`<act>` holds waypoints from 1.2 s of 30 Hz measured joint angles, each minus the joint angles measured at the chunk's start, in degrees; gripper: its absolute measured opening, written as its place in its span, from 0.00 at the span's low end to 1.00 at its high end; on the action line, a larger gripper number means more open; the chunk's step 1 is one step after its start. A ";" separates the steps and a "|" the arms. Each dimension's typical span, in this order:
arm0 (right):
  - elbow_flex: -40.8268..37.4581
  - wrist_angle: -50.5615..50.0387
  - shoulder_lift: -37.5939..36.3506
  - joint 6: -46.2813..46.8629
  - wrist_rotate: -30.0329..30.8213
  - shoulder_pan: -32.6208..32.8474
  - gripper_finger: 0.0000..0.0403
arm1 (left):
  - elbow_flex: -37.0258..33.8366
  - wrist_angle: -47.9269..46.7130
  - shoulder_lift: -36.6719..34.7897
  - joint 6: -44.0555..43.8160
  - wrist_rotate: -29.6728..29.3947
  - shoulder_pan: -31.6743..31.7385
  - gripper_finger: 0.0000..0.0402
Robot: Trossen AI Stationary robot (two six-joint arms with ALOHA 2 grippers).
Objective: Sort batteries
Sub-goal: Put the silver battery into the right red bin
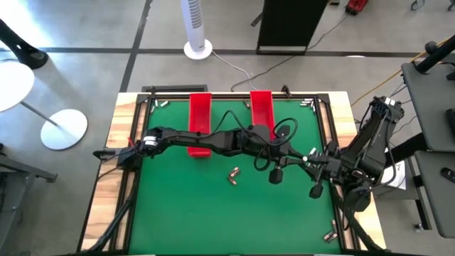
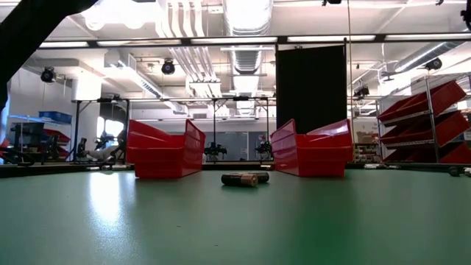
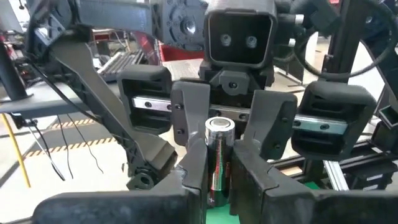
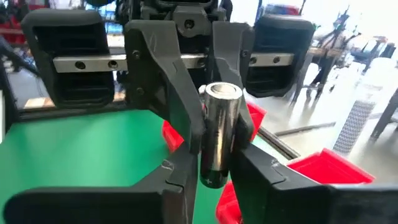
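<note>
A: Start at the left. What is the left gripper doing?

B: Its arm reaches from the left edge across the green mat to just right of centre. Its fingers stand narrow, pinched on 1 held battery, a silvery cylinder with a dark, reddish body.

A: And the trays?

B: 2 red ones at the far side of the mat: the left tray, partly under that arm, and the right tray. Between them and nearer the front, a few loose batteries lie together on the mat, touching neither tray.

A: The right gripper?

B: It faces the left one head-on, above the mat. Its fingers are also narrow, part open around the other end of the same battery, so only the left gripper clamps it, off the table.

A: Anything farther right?

B: A few more batteries lie by the near right corner.
</note>
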 joint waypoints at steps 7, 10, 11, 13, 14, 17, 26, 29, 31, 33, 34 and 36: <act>-0.02 0.03 0.02 -0.02 0.23 0.00 0.24 | -0.03 0.17 0.07 0.02 -0.04 0.00 0.07; -0.02 0.08 0.00 -0.04 0.30 -0.02 0.20 | -0.03 0.36 0.07 0.01 -0.05 0.00 0.07; -0.02 0.04 0.00 -0.16 0.30 -0.02 0.18 | -0.03 0.38 0.07 -0.01 -0.04 0.00 0.07; 0.00 0.23 -0.02 -0.24 0.35 -0.02 0.15 | -0.03 0.43 0.07 0.10 -0.08 -0.02 0.07; -0.02 0.19 -0.04 -0.26 0.57 -0.02 0.13 | -0.03 0.47 0.07 0.12 -0.08 0.00 0.07; -0.01 0.16 -0.04 -0.41 0.78 -0.02 0.11 | -0.03 0.59 0.07 0.15 -0.06 0.00 0.07; -0.02 -0.43 -0.02 -0.47 0.70 -0.07 0.12 | -0.03 0.06 0.07 0.35 -2.77 -0.09 0.13; -0.02 -0.60 -0.02 -0.83 0.26 -0.09 0.11 | -0.01 -0.93 -0.19 1.33 -4.54 -0.17 0.20; -0.02 -0.39 -0.02 -1.30 0.09 -0.23 0.11 | -0.01 -1.31 -0.50 1.97 -4.84 -0.22 0.26; -0.02 -0.20 0.00 -1.74 -0.35 -0.30 0.11 | -0.02 -2.67 -1.36 3.37 -5.45 -0.51 0.32; -0.02 -0.22 0.00 -2.00 -0.66 -0.38 0.11 | -0.05 -4.26 -2.12 3.88 -5.62 -0.61 0.34; 0.00 -0.14 0.00 -2.54 -2.03 -0.90 0.11 | -0.09 -8.32 -4.60 5.16 -5.59 -0.79 0.38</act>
